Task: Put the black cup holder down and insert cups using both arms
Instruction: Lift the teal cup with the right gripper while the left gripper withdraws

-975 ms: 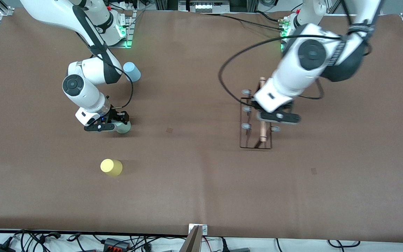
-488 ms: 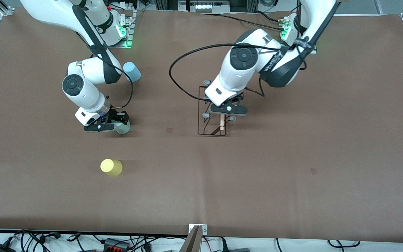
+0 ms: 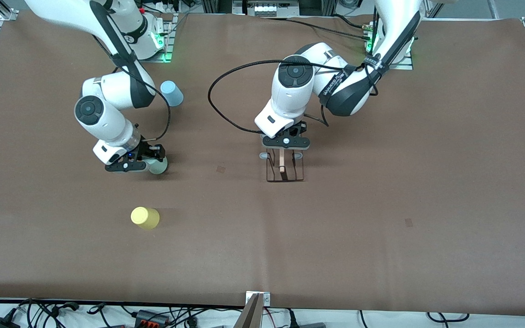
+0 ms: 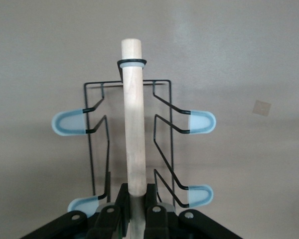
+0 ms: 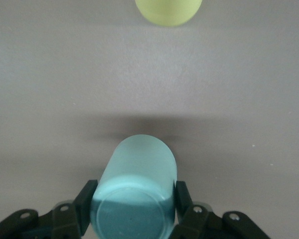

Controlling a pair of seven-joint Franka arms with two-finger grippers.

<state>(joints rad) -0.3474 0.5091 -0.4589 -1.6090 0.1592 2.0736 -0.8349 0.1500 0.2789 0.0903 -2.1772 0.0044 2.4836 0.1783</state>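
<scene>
Black cup holder [image 3: 284, 169] handle clamped in left end effector [image 3: 286, 142]; right end effector [image 3: 140, 165] grips green cup [image 3: 158, 167]

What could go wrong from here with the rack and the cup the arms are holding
The left gripper pinches only the wooden rod handle of the black cup holder, so the rack could tilt or swing as it is set down. The right gripper clamps the pale green cup by its smooth sides, so it might slip. The yellow cup lies close by and could be knocked.
</scene>
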